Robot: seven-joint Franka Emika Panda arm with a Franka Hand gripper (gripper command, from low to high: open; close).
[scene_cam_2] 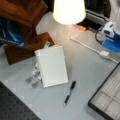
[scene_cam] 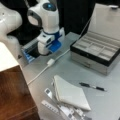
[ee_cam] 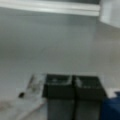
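1. The end effector point(ee_cam: 72, 86) shows in the wrist view as two dark fingers point(ee_cam: 58, 86) pressed side by side with no gap between them; they are closed and have hold of nothing.
2. In a front view the end effector point(scene_cam: 44, 50) hangs under the white and blue wrist point(scene_cam: 48, 35), low over the far part of the grey table point(scene_cam: 75, 72), touching no object.
3. Nearest to it is a white cable point(scene_cam: 41, 72) with a small white block point(scene_cam: 50, 62) on it, lying on the table just in front of the end effector.
4. Beside the end effector, toward a front view's right, stands an open case point(scene_cam: 96, 53) with its lid point(scene_cam: 106, 21) raised and divided compartments inside.
5. Well in front of the end effector lies a white notebook point(scene_cam: 70, 93), flat on the table.
6. Some clear plastic strips point(scene_cam: 51, 106) stick out from under the notebook on its near side.
7. A black pen point(scene_cam: 92, 86) lies apart from the notebook, between it and the case.
8. In a front view the same notebook point(scene_cam_2: 52, 65) and pen point(scene_cam_2: 70, 92) lie near a wooden stand point(scene_cam_2: 25, 30) and below a lit lampshade point(scene_cam_2: 68, 11).
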